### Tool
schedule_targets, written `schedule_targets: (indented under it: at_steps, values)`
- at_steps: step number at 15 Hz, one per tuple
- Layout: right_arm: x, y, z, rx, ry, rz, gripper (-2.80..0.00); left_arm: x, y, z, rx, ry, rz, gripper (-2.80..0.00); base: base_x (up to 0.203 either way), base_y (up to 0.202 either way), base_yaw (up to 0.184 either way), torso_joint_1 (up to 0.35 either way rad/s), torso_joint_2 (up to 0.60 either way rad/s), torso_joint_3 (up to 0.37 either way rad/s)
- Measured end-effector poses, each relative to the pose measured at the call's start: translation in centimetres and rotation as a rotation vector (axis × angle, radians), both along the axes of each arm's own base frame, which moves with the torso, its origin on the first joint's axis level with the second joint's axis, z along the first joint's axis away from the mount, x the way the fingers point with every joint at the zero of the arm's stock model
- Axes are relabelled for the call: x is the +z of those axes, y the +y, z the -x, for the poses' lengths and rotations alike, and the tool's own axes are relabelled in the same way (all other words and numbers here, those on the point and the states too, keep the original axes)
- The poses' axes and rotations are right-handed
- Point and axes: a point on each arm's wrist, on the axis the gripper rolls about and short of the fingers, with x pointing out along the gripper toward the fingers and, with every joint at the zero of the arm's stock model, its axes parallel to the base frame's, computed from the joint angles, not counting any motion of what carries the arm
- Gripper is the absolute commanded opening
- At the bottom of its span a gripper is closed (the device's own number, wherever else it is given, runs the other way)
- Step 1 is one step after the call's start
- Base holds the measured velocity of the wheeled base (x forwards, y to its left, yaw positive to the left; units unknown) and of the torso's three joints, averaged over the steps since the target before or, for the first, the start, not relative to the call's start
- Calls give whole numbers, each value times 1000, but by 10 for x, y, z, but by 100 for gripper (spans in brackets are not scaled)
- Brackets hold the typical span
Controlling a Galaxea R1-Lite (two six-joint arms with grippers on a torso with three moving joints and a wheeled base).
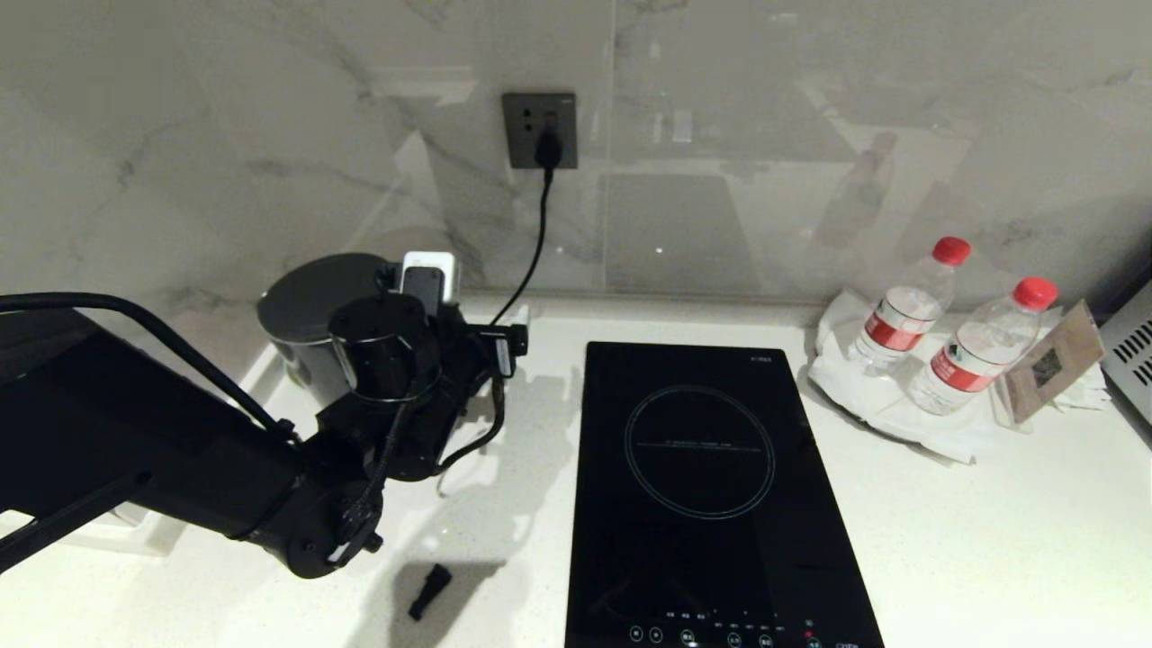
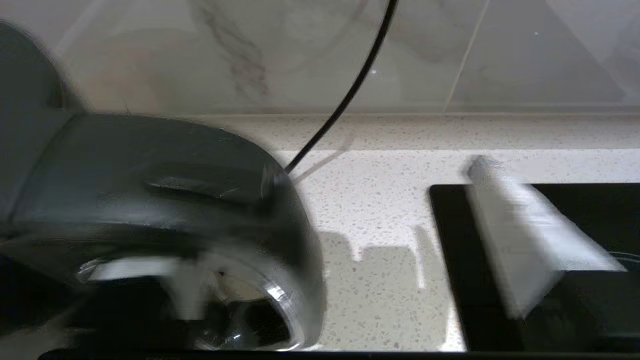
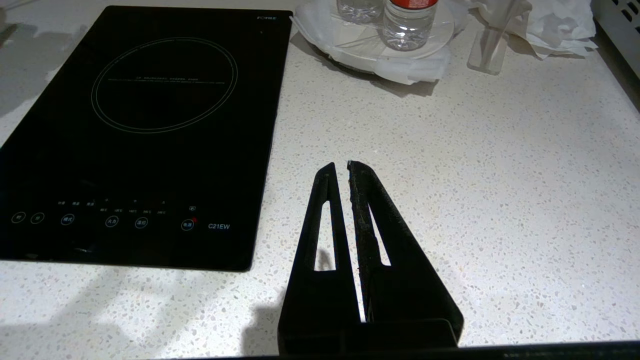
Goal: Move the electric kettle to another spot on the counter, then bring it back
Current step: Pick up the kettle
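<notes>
1. the electric kettle point(image 1: 306, 310) stands upright at the back-left of the counter point(image 1: 990, 540), right against the wall, so its long axis runs straight up and down.
2. the key relation: the left gripper point(image 1: 427, 279) sits just beside the kettle on its hob-facing side. the kettle's handle lies between the open fingers, one on each side of it.
3. in the left wrist view the kettle's dark body fills the side by one finger. the other white finger point(image 2: 520, 240) hangs well apart from it, over the edge of the black hob point(image 1: 711, 486), with bare counter showing between.
4. so the tool looks spread wide and isn't clamped on anything, as far as i can tell. that view is smeared, so whether the near finger touches the kettle i can't say.
5. pose: the left arm reaches in from the left edge across the counter, wrist roughly level, fingers pointing toward the wall.
6. the right gripper point(image 3: 348, 165) is nowhere near. it's parked over open counter on the far side of the hob, fingers pressed almost together, holding nothing. the left arm is clearly the nearer one.
7. my guess is the gripper only needs to close where it is to catch the kettle by its handle. a black cord point(image 1: 540, 225) from the wall socket drops close behind it.
</notes>
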Motion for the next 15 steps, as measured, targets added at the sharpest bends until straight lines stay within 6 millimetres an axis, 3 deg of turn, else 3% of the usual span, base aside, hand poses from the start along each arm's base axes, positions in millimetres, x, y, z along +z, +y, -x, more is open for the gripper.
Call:
schedule_targets:
  at_steps: [15]
  values:
    - [0,0,0,1,0,1,-280,2,9,-7,28,-4,2,-280,0,0,0,0,0,0]
